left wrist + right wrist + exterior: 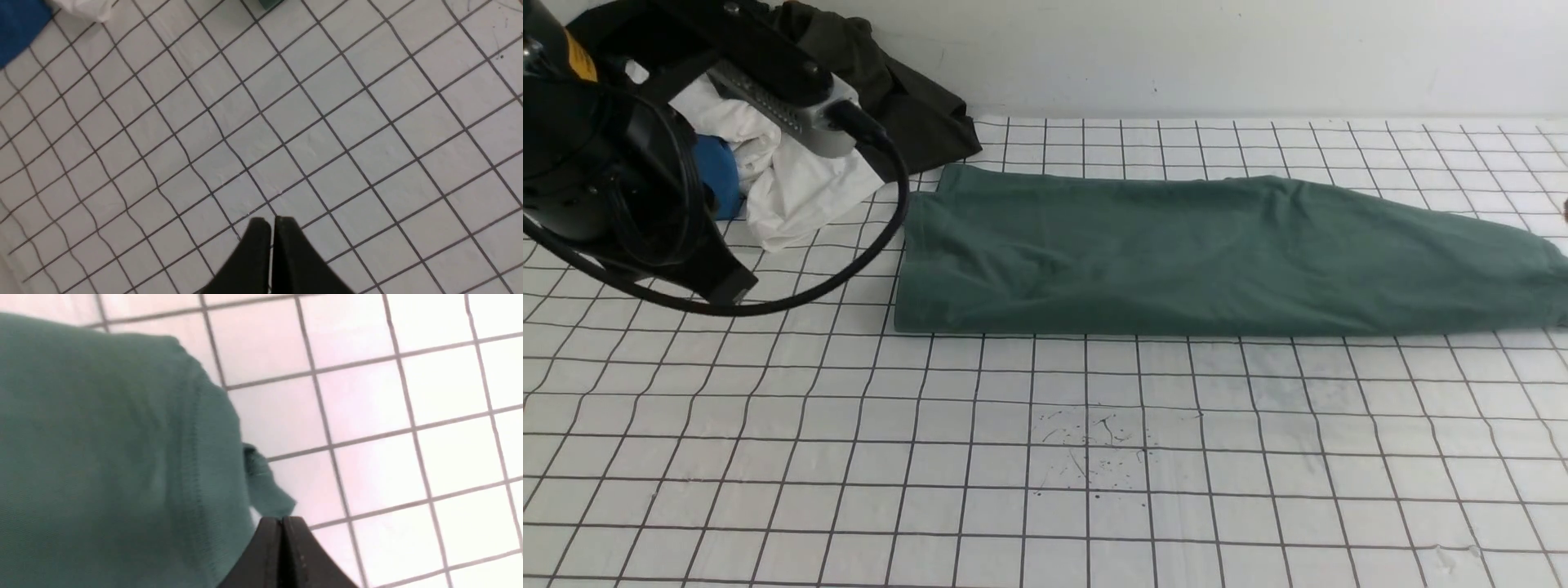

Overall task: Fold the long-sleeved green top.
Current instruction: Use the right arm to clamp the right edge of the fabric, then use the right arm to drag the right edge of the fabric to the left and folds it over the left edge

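Grid-lined table (1258, 490), green long-sleeved top (1176, 253) folded long at 1 o'clock. Your left gripper (271, 222) and right gripper (282, 520) sit fully closed, both empty.

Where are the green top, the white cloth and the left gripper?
green top (1176, 253): front view, middle of its folded body.
white cloth (800, 192): front view, its crumpled lower part.
left gripper (271, 223): left wrist view, between its shut fingertips.

matt green cotton top (1192, 253), creased gridded cloth (1045, 474)
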Robot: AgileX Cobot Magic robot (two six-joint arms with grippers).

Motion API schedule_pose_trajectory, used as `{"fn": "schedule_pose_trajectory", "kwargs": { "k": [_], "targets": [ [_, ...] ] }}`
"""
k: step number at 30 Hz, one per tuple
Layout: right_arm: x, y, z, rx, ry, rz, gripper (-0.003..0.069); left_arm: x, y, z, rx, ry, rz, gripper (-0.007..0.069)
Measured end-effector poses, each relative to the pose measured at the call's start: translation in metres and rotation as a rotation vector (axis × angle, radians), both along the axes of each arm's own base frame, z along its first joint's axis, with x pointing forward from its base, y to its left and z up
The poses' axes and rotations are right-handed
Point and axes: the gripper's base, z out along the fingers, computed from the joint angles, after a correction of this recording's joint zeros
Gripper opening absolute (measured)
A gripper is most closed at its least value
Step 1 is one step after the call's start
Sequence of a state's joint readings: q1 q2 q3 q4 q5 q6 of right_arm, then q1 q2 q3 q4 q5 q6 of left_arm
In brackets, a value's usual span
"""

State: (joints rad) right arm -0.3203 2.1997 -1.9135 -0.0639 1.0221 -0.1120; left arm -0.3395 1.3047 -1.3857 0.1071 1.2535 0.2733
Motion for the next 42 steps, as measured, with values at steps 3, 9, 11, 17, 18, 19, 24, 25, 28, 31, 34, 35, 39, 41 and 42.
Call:
{"fn": "schedule_pose_trajectory", "kwargs": {
  "k": [3,9,11,17,18,19,24,25,28,31,34,35,39,41,42],
  "targets": [
    [-0.003,0.007,0.010,0.080,-0.005,0.035,0.0026,-0.010,0.006,0.010,-0.004,-0.045,0.032,-0.0007],
    [-0.005,-0.001,-0.023,0.177,0.085,0.044,0.0326,-0.046,0.025,0.020,-0.004,-0.201,0.074,-0.0007],
    [-0.004,-0.006,-0.036,0.172,0.105,0.022,0.0421,-0.056,0.031,0.017,0.000,-0.230,0.099,-0.0007],
    [0.002,-0.006,-0.069,0.234,0.121,-0.039,0.0564,-0.074,0.043,-0.005,0.023,-0.217,0.189,-0.0007],
    [0.004,-0.006,-0.070,0.242,0.116,-0.038,0.0554,-0.074,0.044,-0.011,0.032,-0.201,0.204,-0.0007],
    [0.004,-0.006,-0.070,0.250,0.112,-0.035,0.0531,-0.074,0.045,-0.015,0.036,-0.192,0.215,-0.0007],
    [0.006,-0.004,-0.067,0.271,0.095,0.001,0.0249,-0.074,0.047,-0.030,0.063,-0.162,0.250,-0.0007],
    [0.007,-0.003,-0.063,0.264,0.096,0.017,0.0136,-0.074,0.048,-0.035,0.067,-0.157,0.260,-0.0007],
    [0.008,-0.007,-0.045,0.206,0.086,0.041,0.0036,-0.072,0.047,-0.047,0.045,-0.154,0.283,-0.0007],
    [0.007,-0.012,-0.012,0.102,0.061,0.062,0.0023,-0.073,0.045,-0.066,0.026,-0.116,0.299,-0.0007],
    [-0.001,-0.019,0.047,-0.037,-0.010,0.032,0.0023,-0.079,0.043,-0.097,0.016,-0.028,0.311,-0.0007],
    [-0.005,-0.018,0.063,-0.051,-0.041,0.013,0.0023,-0.080,0.043,-0.102,0.016,-0.017,0.310,-0.0007],
    [-0.016,0.005,0.122,0.018,-0.195,0.013,0.0023,-0.082,0.042,-0.125,-0.004,-0.006,0.296,-0.0007],
    [-0.014,0.036,0.138,0.092,-0.247,0.085,0.0023,-0.080,0.039,-0.128,-0.039,-0.032,0.287,-0.0007],
    [-0.014,0.039,0.139,0.092,-0.247,0.093,0.0023,-0.079,0.038,-0.128,-0.048,-0.042,0.284,-0.0007]
  ]
}}
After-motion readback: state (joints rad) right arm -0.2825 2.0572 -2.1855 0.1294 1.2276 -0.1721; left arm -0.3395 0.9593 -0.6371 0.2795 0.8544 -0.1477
